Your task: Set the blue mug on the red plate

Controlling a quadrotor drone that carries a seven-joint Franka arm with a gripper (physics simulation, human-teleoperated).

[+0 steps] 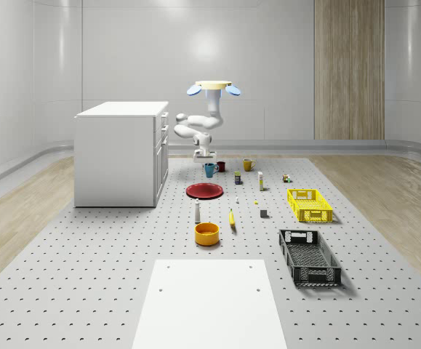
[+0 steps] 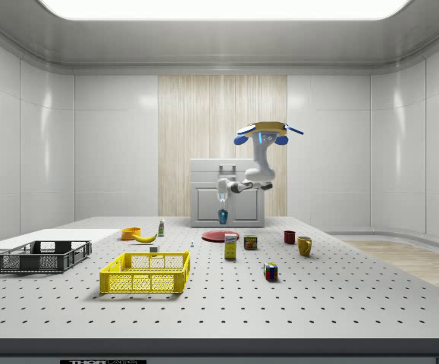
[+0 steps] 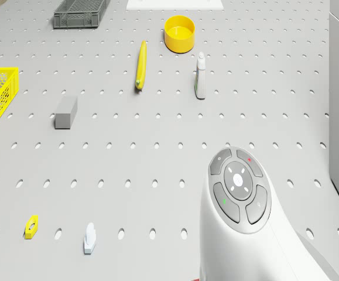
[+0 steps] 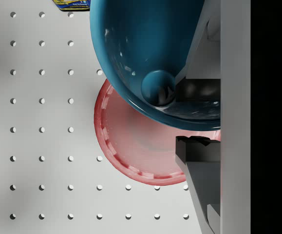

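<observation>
— Mug (image 4: pixel 145 53) status?
— I see the glossy blue mug pinched at its rim in the hand (image 4: pixel 192 117), lifted above the round red plate (image 4: pixel 131 151). Drone (image 1: pixel 214 87) hovers beside the white cabinet (image 1: pixel 119 153), over the perforated grey desk (image 1: pixel 86 283).

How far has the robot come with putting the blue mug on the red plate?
Done: the gripper is shut on the rim of the blue mug and holds it off the table, as the side view shows. In hand: the carry. The drone hovers beside the white cabinet, and the wrist view shows the red plate below the mug. Left: lowering the mug onto the plate and releasing it.
</observation>
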